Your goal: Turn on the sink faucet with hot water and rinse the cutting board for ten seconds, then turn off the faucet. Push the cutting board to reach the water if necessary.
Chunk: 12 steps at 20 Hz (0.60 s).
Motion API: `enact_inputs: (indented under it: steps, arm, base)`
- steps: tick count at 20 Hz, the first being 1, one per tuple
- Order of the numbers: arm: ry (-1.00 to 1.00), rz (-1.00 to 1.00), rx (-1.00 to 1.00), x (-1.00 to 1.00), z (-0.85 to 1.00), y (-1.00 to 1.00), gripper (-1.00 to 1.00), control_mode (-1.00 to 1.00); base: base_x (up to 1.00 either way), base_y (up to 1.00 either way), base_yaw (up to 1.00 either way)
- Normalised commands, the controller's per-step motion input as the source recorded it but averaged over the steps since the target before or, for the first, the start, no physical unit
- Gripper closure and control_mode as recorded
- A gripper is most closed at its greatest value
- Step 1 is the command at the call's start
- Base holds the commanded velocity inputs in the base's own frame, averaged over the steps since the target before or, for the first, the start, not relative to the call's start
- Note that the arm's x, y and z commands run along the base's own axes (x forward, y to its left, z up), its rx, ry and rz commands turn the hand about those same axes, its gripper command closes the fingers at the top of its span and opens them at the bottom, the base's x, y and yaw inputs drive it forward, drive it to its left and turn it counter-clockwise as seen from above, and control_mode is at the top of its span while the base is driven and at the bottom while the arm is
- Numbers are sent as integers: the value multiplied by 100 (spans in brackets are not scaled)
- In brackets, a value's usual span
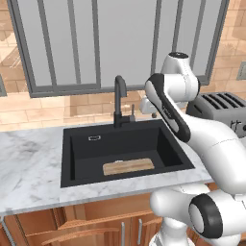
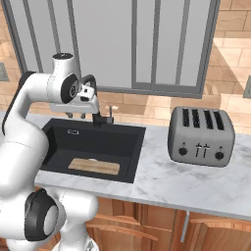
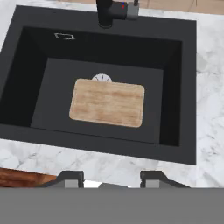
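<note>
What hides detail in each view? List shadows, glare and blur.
Left base view: soft overall, the sink walls merge into flat black, and the white arm blocks the counter's right side. Right base view: glare patches and shadows on the wall tiles, the toaster fairly crisp. Hand view: the cutting board grain is readable, it partly covers the drain, and the sink faucet is cropped at the top edge.

One matte-black sink [image 1: 77, 158] set in one marble counter [image 2: 196, 184]. One black gooseneck faucet [image 1: 119, 101] with one side lever [image 1: 132, 111]. One wooden cutting board [image 3: 107, 102] on the basin floor, partly covering one round drain [image 3: 101, 78]. One silver overflow plate [image 3: 64, 36]. One four-slot toaster [image 2: 201, 136]. One robot arm bearing two dark finger tips [image 3: 73, 178].
</note>
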Motion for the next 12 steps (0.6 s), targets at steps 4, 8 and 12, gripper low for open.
enact_inputs:
  steps: [4, 8, 12]
  arm:
    - [-5, 0, 0, 0, -2, 0, -100, -100]
    - [-18, 0, 0, 0, -1, 0, -100, -100]
    - [-21, 0, 0, 0, -1, -4, -100, -100]
  base:
    - [0, 0, 0]
    - [0, 0, 0]
    - [0, 0, 0]
